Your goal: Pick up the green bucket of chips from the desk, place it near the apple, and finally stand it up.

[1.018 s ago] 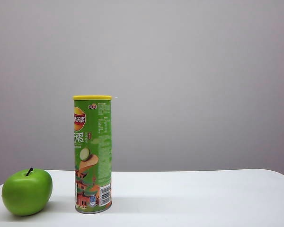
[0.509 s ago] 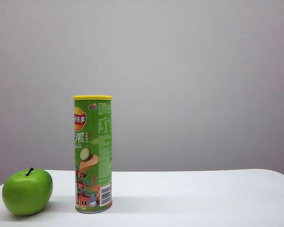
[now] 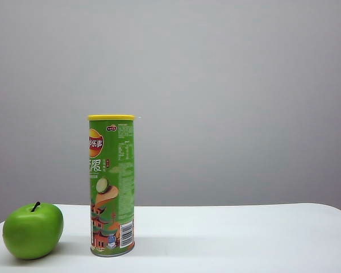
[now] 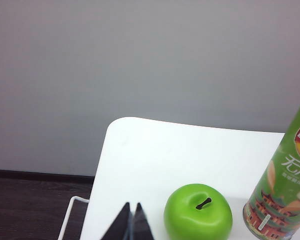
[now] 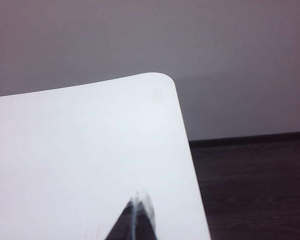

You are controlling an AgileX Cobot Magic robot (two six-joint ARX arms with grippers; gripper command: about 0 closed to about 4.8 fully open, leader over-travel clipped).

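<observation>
The green bucket of chips [image 3: 112, 186] carries a red-and-yellow Lay's logo with Chinese characters near its top, and large pale Chinese characters below it, among them 无限 in the left wrist view. A white barcode sits near its base on the right. The fine print beside the logo is too small to read.

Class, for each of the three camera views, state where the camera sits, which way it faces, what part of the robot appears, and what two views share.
Exterior view: low at the desk edge, facing the wall; no robot part shows.
Left wrist view: above the desk's near edge, looking across; left gripper, fingers together.
Right wrist view: over the desk's other corner, bare; right gripper, fingers together.
Shared: exterior and left wrist views both show the apple beside, not touching, the upright green bucket of chips.
</observation>
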